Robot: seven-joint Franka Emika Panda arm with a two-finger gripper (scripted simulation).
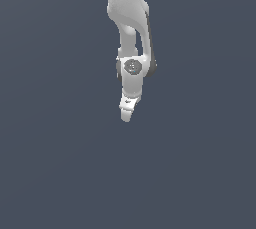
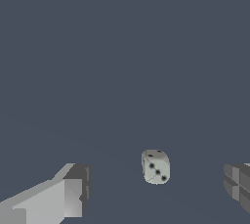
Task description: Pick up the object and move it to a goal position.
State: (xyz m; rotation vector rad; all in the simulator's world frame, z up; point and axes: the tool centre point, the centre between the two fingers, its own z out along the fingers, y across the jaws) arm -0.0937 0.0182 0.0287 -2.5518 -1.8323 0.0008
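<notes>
One pale die [image 2: 156, 167], between two spread fingers [image 2: 73, 196], one end effector [image 2: 156, 191]

The claw [image 2: 156, 189] has its two fingers [image 2: 73, 193] spread wide, and only a small die [image 2: 156, 167] sits in the gap between them, touching neither. The grey worktop [image 2: 122, 47] around it is flat and open.

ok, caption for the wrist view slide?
Wrist view: open gripper with its fingers either side of a small pale die with dark pips, on a plain grey ground.
</notes>
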